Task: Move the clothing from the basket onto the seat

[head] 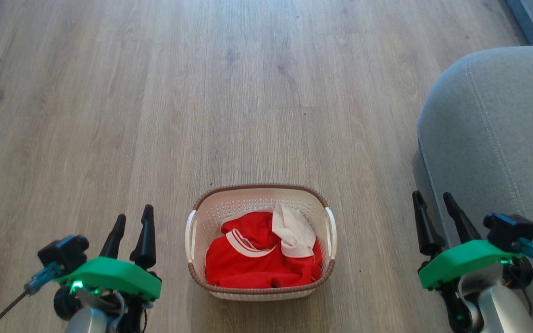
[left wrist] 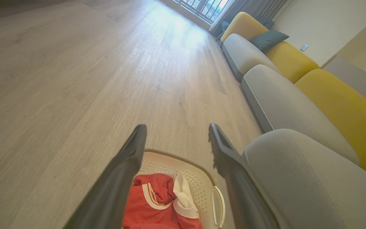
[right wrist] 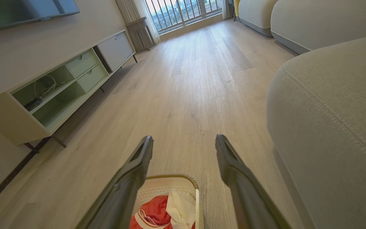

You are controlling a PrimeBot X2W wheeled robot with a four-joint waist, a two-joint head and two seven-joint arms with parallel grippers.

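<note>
The cream basket (head: 211, 208) with a brown rim sits on the wood floor at bottom centre of the head view. Inside it lies the red clothing (head: 248, 263) with white collar and panels, bunched up. The grey seat (head: 502, 125) rises to the basket's right. My left gripper (head: 134, 217) hangs open to the left of the basket, nothing between its fingers. My right gripper (head: 433, 199) is open too, in front of the seat's near edge. The left wrist view shows the basket (left wrist: 202, 184), the clothing (left wrist: 157, 203) and the seat (left wrist: 313, 178); the right wrist view shows the basket (right wrist: 157, 184), the clothing (right wrist: 152, 211) and the seat (right wrist: 335, 111).
Bare wood floor (head: 201, 92) stretches ahead of the basket. More grey and yellow sofa sections (left wrist: 297, 57) line the wall beyond the seat. A low TV cabinet (right wrist: 56, 82) with open shelves stands along the opposite wall, and a window with railings (right wrist: 183, 12) is at the far end.
</note>
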